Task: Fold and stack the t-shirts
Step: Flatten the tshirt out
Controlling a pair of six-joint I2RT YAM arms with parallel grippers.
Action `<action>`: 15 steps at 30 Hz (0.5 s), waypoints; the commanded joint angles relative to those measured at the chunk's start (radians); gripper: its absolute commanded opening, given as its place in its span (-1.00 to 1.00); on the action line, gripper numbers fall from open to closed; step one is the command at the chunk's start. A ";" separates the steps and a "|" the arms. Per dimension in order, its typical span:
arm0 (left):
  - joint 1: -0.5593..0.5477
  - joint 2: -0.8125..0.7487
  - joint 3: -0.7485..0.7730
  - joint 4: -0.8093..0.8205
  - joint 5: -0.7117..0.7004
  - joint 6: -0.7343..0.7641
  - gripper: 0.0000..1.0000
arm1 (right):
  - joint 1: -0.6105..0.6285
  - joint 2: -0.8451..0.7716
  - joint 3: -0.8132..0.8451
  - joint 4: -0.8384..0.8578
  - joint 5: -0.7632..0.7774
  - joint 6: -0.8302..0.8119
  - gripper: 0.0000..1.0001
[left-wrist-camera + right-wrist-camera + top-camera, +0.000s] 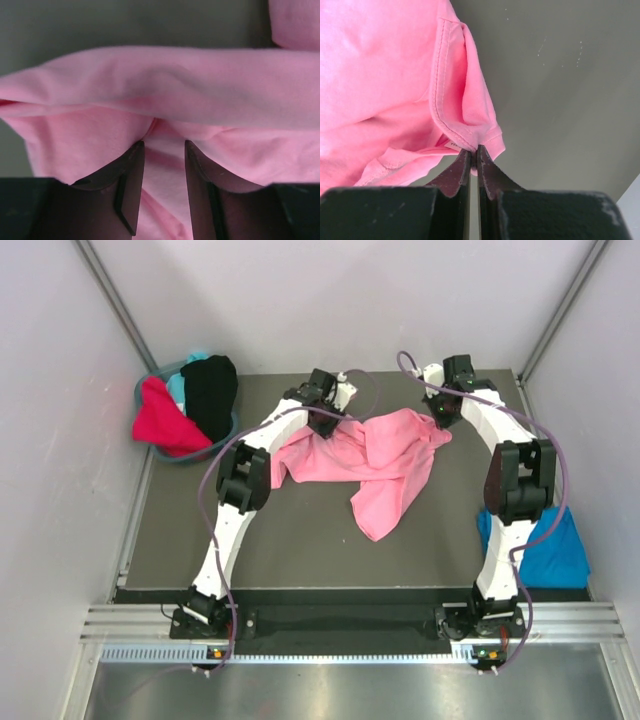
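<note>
- Top view: five t-shirts, two claws, one basket.
- The pink t-shirt (pixel 390 465) lies rumpled across the far middle of the counter (pixel 300 550). The left claw (pixel 325 418) is at its left end and the right claw (pixel 438 415) at its right end. One flap trails toward the near edge.
- The blue t-shirt (pixel 555 550) lies at the counter's right edge, partly behind the right arm.
- The red t-shirt (pixel 165 425), teal t-shirt (pixel 180 388) and black t-shirt (pixel 212 390) are heaped in the basket (pixel 140 392) at the far left corner. The red one hangs over the rim.
- Left wrist view: the left claw (pixel 164 145) has its fingers (pixel 131 170) parted, with pink t-shirt (pixel 165 85) cloth in the gap. I cannot tell whether it pinches the cloth. A thick fold runs crosswise just beyond the tips.
- Right wrist view: the right claw (pixel 474 149) is clenched on the pink t-shirt (pixel 385 75) at a stitched hem, beside a small white tag (pixel 453 145). The cloth spreads to the left, and bare counter (pixel 560 100) shows to the right.
</note>
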 commanded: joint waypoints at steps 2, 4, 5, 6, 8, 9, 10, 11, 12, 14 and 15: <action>-0.003 0.021 0.085 0.091 -0.084 0.016 -0.14 | -0.013 -0.070 0.016 0.015 -0.018 0.018 -1.00; -0.008 0.028 0.094 0.103 -0.084 0.016 -0.14 | -0.014 -0.070 0.012 0.013 -0.018 0.021 -1.00; -0.009 0.032 0.096 0.106 -0.084 0.018 -0.14 | -0.014 -0.073 0.007 0.015 -0.018 0.021 -1.00; -0.012 0.031 0.097 0.108 -0.086 0.016 -0.15 | -0.014 -0.073 0.006 0.013 -0.018 0.022 -1.00; -0.017 0.025 0.102 0.111 -0.084 0.013 -0.17 | -0.016 -0.076 0.000 0.016 -0.018 0.022 -1.00; -0.017 0.022 0.105 0.110 -0.084 0.012 -0.19 | -0.019 -0.076 -0.002 0.015 -0.017 0.021 -1.00; -0.018 0.020 0.108 0.110 -0.071 0.010 -0.21 | -0.017 -0.076 -0.005 0.016 -0.016 0.022 -1.00; -0.020 0.009 0.110 0.110 -0.065 0.013 -0.22 | -0.019 -0.076 -0.005 0.015 -0.015 0.024 -1.00; -0.020 0.006 0.107 0.116 -0.061 0.012 -0.23 | -0.017 -0.074 -0.005 0.018 -0.013 0.025 -1.00; -0.021 0.003 0.105 0.137 -0.072 0.016 -0.23 | -0.020 -0.071 -0.002 0.020 -0.013 0.025 -1.00; -0.021 0.002 0.105 0.146 -0.078 0.019 -0.24 | -0.020 -0.070 -0.001 0.020 -0.015 0.029 -1.00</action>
